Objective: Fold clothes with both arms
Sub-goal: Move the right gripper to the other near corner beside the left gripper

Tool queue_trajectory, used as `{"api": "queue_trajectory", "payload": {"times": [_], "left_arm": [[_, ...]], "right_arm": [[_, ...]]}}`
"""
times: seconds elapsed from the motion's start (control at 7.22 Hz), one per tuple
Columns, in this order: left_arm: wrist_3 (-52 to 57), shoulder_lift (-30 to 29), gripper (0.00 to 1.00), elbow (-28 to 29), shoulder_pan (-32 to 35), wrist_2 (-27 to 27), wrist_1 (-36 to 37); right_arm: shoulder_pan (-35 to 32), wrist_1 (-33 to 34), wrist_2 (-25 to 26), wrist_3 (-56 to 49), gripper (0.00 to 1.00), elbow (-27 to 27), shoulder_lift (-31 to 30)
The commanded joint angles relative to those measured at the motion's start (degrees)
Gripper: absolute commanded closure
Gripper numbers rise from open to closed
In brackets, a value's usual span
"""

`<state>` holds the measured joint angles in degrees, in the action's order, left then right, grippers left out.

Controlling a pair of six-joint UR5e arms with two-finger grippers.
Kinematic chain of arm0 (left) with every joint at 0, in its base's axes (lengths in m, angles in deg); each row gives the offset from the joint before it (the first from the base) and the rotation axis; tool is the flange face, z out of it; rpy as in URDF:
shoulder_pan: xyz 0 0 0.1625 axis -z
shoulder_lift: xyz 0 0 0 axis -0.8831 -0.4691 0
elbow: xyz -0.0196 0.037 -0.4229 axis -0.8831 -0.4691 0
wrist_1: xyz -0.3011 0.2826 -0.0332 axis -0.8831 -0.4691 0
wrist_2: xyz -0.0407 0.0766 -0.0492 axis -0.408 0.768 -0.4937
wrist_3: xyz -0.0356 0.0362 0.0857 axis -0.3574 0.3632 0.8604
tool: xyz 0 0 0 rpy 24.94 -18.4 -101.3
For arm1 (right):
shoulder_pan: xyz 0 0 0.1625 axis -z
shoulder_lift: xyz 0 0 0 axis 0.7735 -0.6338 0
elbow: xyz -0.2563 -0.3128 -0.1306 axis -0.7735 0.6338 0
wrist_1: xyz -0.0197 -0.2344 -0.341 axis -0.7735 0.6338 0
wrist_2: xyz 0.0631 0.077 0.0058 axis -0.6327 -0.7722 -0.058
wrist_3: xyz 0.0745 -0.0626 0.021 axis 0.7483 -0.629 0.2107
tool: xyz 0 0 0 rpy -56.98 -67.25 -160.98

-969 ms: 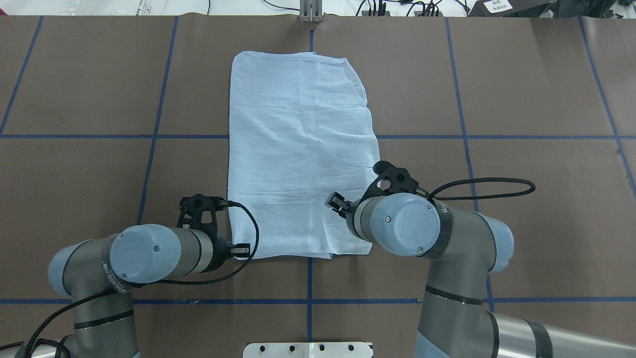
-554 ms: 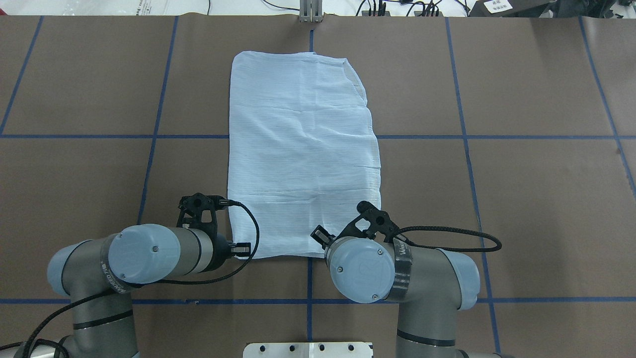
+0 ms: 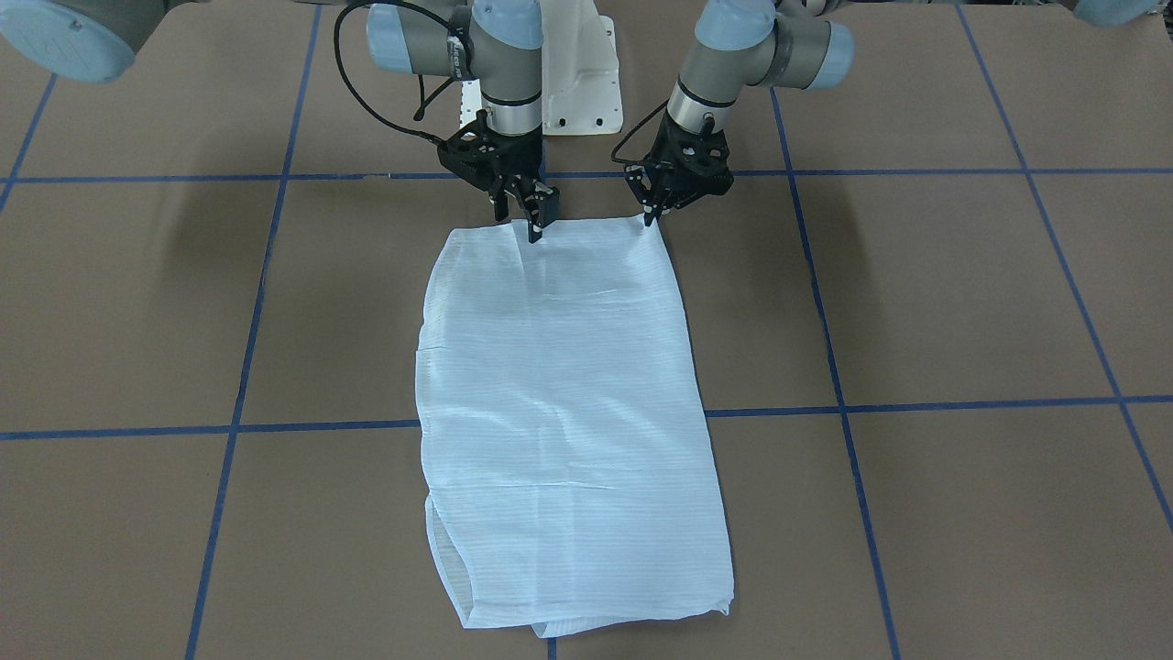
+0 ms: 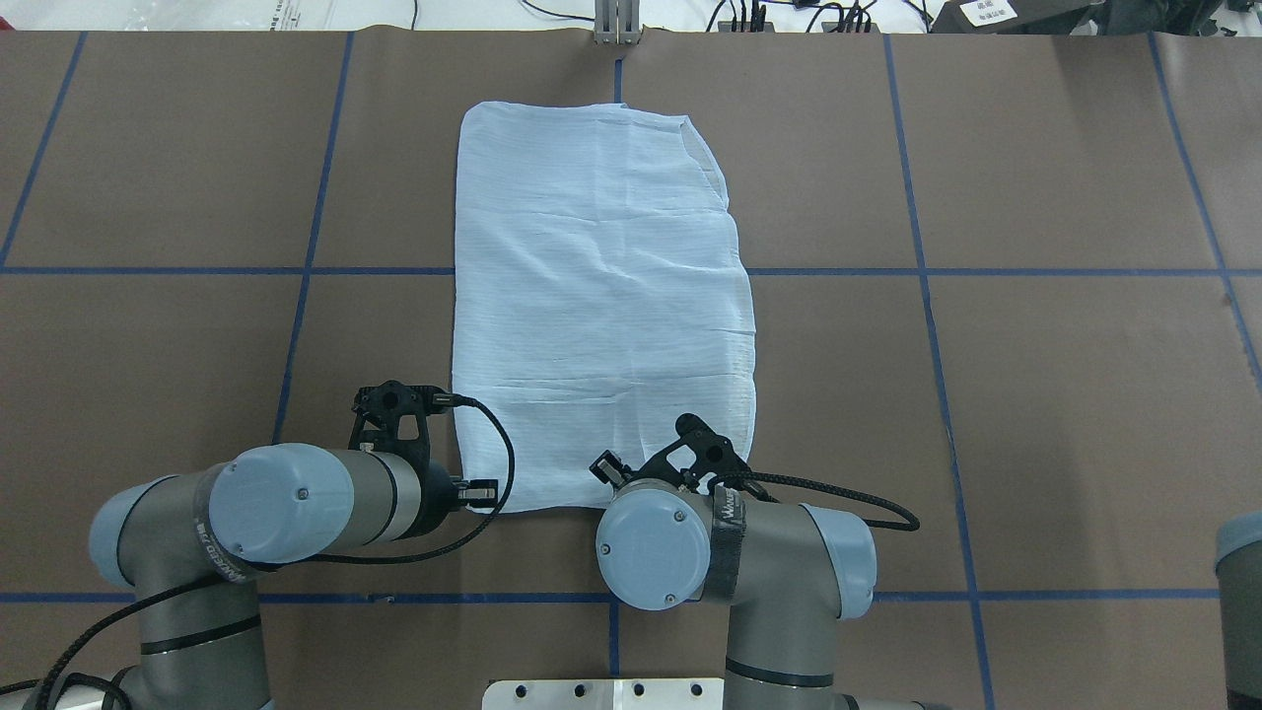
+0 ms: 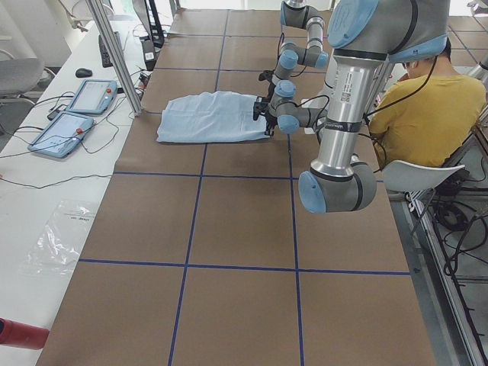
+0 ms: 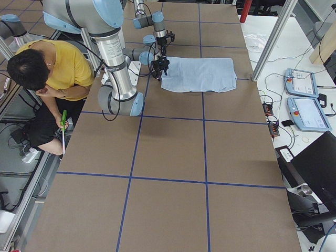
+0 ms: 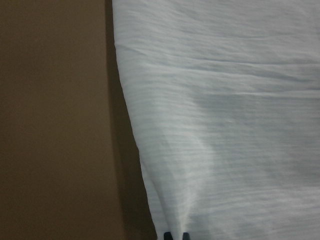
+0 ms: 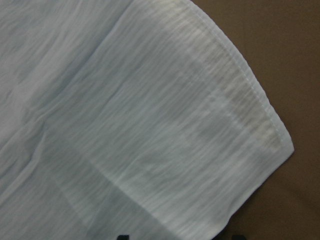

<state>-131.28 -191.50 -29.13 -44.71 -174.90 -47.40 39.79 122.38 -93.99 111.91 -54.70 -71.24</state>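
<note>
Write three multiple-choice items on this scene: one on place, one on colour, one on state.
1. Where do the left tool and right tool stand?
A. At the shirt's edge nearest the robot's base.
B. At its far edge.
C. At its middle.
2. What colour are the table's grid lines?
A. Red.
B. Blue.
C. Yellow.
3. How is the right tool?
A. Open.
B. Shut on a sleeve.
C. Holding a hanger.
Key: 1A, the front view shows both at the edge by the base; 2B, the lines show blue; 3A, the right wrist view shows its two tips wide apart.
</note>
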Motion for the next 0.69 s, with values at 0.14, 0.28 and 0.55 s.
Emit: {"api": "queue_trajectory", "payload": {"times": [0.14,0.28,0.55], "left_arm": [[0.0,0.1,1.0,-0.1,0.0,0.3,0.0],[0.0,0.1,1.0,-0.1,-0.1,0.4,0.0],[0.0,0.0,1.0,-0.2,-0.1,0.4,0.0]], "right_arm": [[-0.2,-0.2,1.1,0.4,0.85,0.2,1.2],[-0.2,-0.3,1.9,0.6,1.0,0.3,1.2],[-0.1,-0.3,2.9,0.6,1.0,0.7,1.0]]}}
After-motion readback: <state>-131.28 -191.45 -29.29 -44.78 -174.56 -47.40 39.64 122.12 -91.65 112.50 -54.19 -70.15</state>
